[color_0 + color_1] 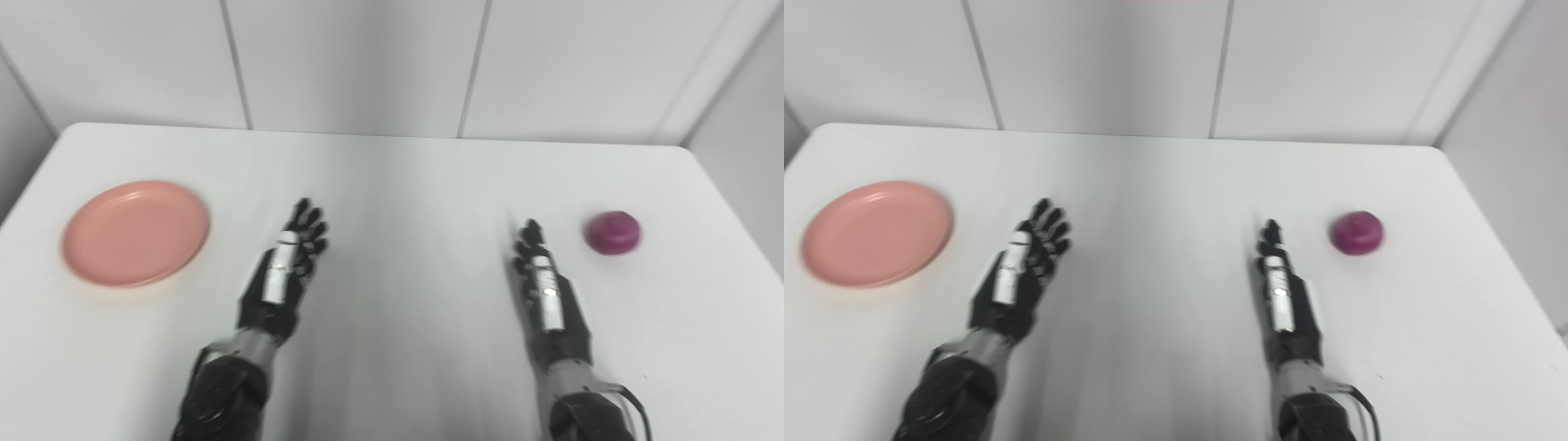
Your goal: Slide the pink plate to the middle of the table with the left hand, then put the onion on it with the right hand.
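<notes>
Hands point(283, 269) point(542, 282) empty, between plate point(135, 232) and onion point(612, 232)

This looks like a lab or test cell rather than a home. A plain white tabletop point(398, 184) with rounded corners is boxed in by bare white panel walls point(355, 61) right behind it and on both sides of it, their seams visible, with no furnishings or decoration.
</notes>
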You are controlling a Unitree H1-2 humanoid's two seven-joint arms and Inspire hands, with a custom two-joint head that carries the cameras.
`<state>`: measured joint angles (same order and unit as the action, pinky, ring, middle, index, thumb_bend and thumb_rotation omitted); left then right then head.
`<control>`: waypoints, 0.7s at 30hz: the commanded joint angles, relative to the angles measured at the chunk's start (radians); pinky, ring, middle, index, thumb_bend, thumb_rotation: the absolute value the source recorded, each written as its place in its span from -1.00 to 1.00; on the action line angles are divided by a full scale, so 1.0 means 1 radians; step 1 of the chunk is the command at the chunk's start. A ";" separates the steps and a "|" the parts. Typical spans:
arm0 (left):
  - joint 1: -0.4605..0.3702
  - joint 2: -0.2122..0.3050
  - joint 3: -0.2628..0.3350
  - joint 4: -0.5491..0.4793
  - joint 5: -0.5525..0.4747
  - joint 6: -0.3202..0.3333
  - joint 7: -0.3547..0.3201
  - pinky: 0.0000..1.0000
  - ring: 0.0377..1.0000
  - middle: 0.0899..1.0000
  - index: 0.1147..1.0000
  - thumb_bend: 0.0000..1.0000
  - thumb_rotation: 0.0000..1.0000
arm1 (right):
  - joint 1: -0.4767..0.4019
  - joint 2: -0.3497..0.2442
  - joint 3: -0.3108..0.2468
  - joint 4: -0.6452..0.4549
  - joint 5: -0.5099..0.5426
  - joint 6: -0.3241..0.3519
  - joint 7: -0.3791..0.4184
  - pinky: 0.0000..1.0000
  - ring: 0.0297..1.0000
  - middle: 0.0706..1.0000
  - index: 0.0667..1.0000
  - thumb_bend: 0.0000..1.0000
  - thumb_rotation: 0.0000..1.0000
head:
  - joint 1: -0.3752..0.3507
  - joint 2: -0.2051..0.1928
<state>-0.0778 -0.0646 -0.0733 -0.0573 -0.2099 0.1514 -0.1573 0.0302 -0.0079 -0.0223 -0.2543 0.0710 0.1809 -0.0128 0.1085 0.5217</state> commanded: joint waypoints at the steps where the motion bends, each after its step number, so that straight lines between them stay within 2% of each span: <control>1: 0.011 -0.023 -0.013 0.041 0.026 0.010 0.023 0.99 0.97 0.99 0.99 -0.10 1.00 | -0.001 -0.009 -0.010 -0.015 0.016 -0.012 0.013 1.00 1.00 1.00 1.00 -0.69 1.00 | 0.039 -0.015; 5: 0.001 -0.051 -0.024 0.076 0.040 -0.012 0.033 1.00 0.98 1.00 0.99 -0.13 1.00 | -0.004 -0.034 -0.018 0.002 0.033 -0.044 0.031 1.00 1.00 1.00 1.00 -0.70 1.00 | 0.136 -0.050; 6: -0.004 -0.058 -0.028 0.090 0.045 -0.022 0.034 1.00 0.99 1.00 1.00 -0.13 1.00 | -0.007 -0.040 -0.023 0.007 0.038 -0.044 0.034 1.00 1.00 1.00 1.00 -0.71 1.00 | 0.185 -0.068; 7: -0.007 -0.062 -0.032 0.099 0.048 -0.028 0.034 1.00 0.99 1.00 1.00 -0.13 1.00 | -0.009 -0.041 -0.027 0.006 0.043 -0.038 0.034 1.00 1.00 1.00 1.00 -0.71 1.00 | 0.185 -0.068; 8: -0.013 -0.068 -0.035 0.113 0.053 -0.037 0.035 1.00 1.00 1.00 1.00 -0.13 1.00 | -0.012 -0.044 -0.032 0.010 0.047 -0.034 0.034 1.00 1.00 1.00 1.00 -0.72 1.00 | 0.233 -0.087; 9: -0.017 -0.072 -0.037 0.123 0.058 -0.044 0.035 1.00 1.00 1.00 1.00 -0.12 1.00 | -0.015 -0.046 -0.035 0.012 0.050 -0.032 0.034 1.00 1.00 1.00 1.00 -0.74 1.00 | 0.233 -0.087; 10: -0.023 -0.077 -0.042 0.137 0.068 -0.053 0.040 1.00 0.99 1.00 1.00 -0.12 1.00 | -0.019 -0.047 -0.041 0.022 0.061 -0.033 0.037 1.00 1.00 1.00 1.00 -0.76 1.00 | 0.277 -0.109; 11: -0.027 -0.080 -0.046 0.147 0.076 -0.059 0.043 1.00 0.99 1.00 1.00 -0.12 1.00 | -0.022 -0.048 -0.045 0.029 0.068 -0.036 0.040 1.00 1.00 1.00 1.00 -0.77 1.00 | 0.277 -0.109; 13: -0.043 -0.090 -0.053 0.183 0.091 -0.076 0.049 0.99 0.99 1.00 1.00 -0.12 1.00 | -0.035 -0.055 -0.058 0.064 0.087 -0.047 0.049 1.00 1.00 1.00 1.00 -0.75 1.00 | 0.374 -0.153; 16: -0.063 -0.107 -0.054 0.236 0.095 -0.112 0.050 0.97 0.98 1.00 1.00 -0.13 1.00 | -0.058 -0.077 -0.072 0.147 0.102 -0.106 0.073 1.00 1.00 1.00 1.00 -0.59 1.00 | 0.428 -0.178; 17: -0.071 -0.112 -0.054 0.255 0.097 -0.126 0.053 0.95 0.97 0.99 0.99 -0.15 1.00 | -0.064 -0.083 -0.076 0.172 0.102 -0.126 0.077 1.00 1.00 1.00 1.00 -0.37 1.00 | 0.463 -0.197; 18: -0.075 -0.116 -0.054 0.268 0.098 -0.136 0.056 0.95 0.97 0.98 0.98 -0.16 1.00 | -0.067 -0.087 -0.078 0.188 0.102 -0.138 0.079 1.00 1.00 1.00 1.00 -0.28 1.00 | 0.463 -0.197; 21: -0.096 -0.131 -0.058 0.312 0.107 -0.163 0.068 0.92 0.96 0.98 0.97 -0.18 1.00 | -0.069 -0.102 -0.081 0.236 0.092 -0.196 0.088 1.00 0.99 1.00 1.00 -0.25 1.00 | 0.510 -0.228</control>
<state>-0.2000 -0.1728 -0.1321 0.1833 -0.1108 -0.0021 -0.0979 -0.0568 -0.1027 -0.0939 -0.0577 0.1681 0.0368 0.0697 0.5936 0.3083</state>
